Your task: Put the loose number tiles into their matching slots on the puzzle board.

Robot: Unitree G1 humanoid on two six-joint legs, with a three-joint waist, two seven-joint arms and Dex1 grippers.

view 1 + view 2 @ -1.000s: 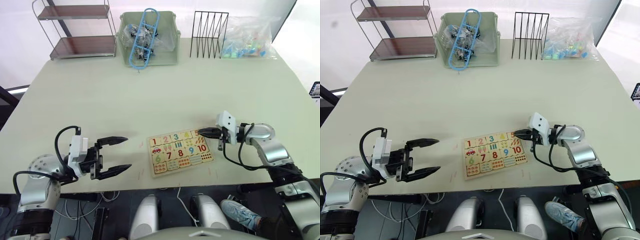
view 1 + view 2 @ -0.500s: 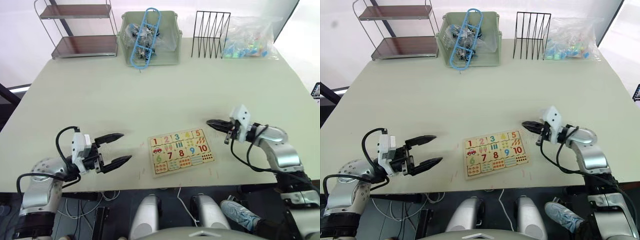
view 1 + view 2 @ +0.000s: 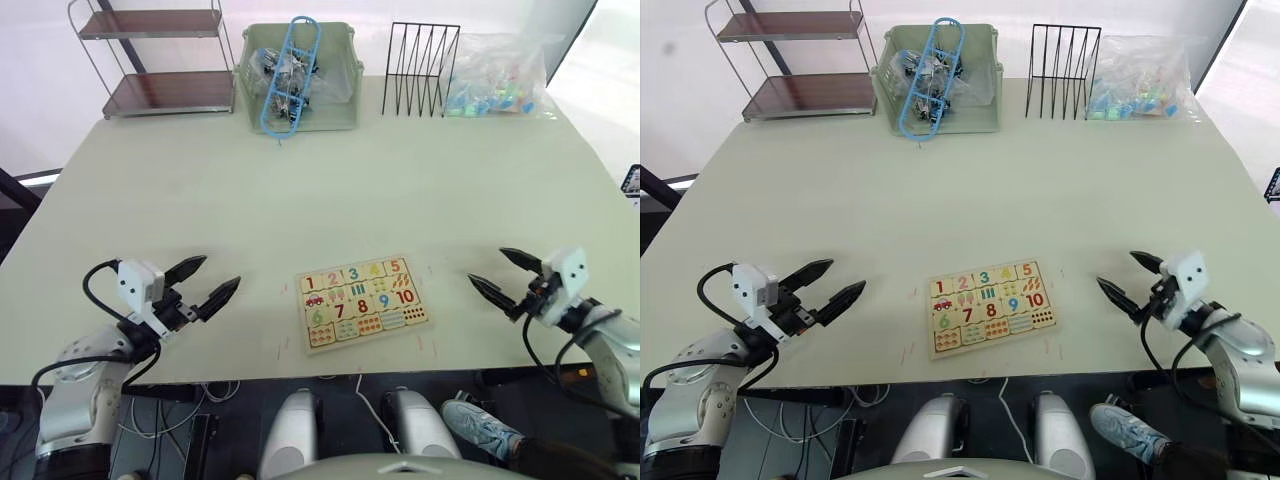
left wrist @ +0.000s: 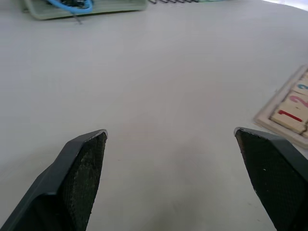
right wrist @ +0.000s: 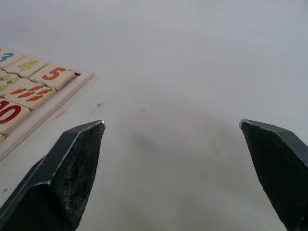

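Tiles 1–5 [image 3: 353,274] sit in the board's [image 3: 362,301] top row — both grippers, left [image 3: 204,282] and right [image 3: 504,272], are open and empty, so you need only check seating.

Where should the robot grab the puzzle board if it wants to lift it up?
Probably by the raised rim of the puzzle board on its short edge beside the 5 and 10. The right gripper is open on that side and could slide in low. The board lies flat on the table, so only its thin edge offers a hold.
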